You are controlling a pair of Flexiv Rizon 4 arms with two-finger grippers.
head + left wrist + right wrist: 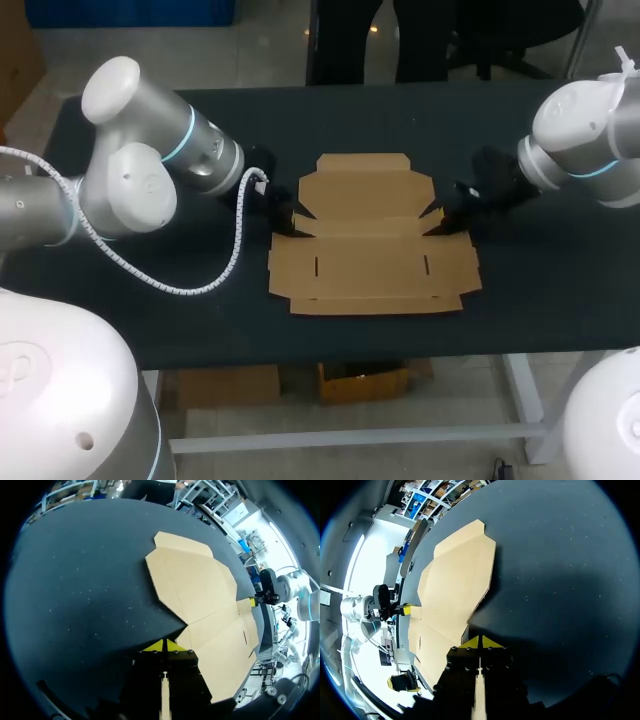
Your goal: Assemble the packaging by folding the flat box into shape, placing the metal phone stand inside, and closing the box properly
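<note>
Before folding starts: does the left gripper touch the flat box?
Cannot tell: the left wrist view shows the left gripper at the flat box's edge, neither gap nor contact plain.

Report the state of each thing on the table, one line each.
cardboard box: unfolded, lying flat.
left gripper: shut, tips by the box's left edge.
right gripper: shut, tips by the box's right edge.

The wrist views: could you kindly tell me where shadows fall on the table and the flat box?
Left wrist view: a dark shadow lies on the table ahead of the left gripper, reaching the edge of the flat box. Right wrist view: likewise ahead of the right gripper.
</note>
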